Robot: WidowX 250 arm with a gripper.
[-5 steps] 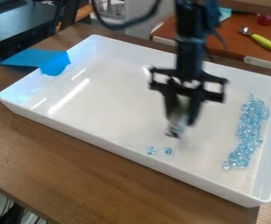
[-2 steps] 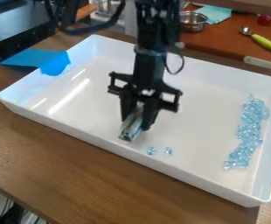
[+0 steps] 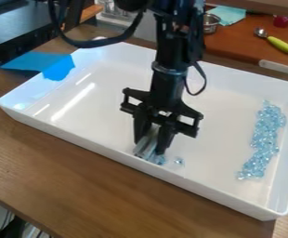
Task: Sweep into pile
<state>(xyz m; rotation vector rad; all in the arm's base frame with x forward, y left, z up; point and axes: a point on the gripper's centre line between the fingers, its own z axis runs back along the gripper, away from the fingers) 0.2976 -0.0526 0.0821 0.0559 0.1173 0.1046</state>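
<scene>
I had my black pincer (image 3: 150,143) low in the big white tray (image 3: 109,151), close to its near wall and a bit left of the middle. My two fingers were squeezed on a shiny grey piece (image 3: 147,142), and it leaned between them with its low end poking out. One small blue bead (image 3: 160,160) was right by that end, but I could not tell if they touched. Another bead (image 3: 179,161) sat just to the right of it, near the same wall. The rest of the blue beads lay in a long, bumpy heap (image 3: 265,135) on the right side of the tray, a good way from me. Blue tape (image 3: 58,69) hung over the tray's left wall. The tray sat on a brown wood table (image 3: 78,186). On another table (image 3: 239,44), at the far right, there was a spoon (image 3: 279,43) with a yellow-green handle.
</scene>
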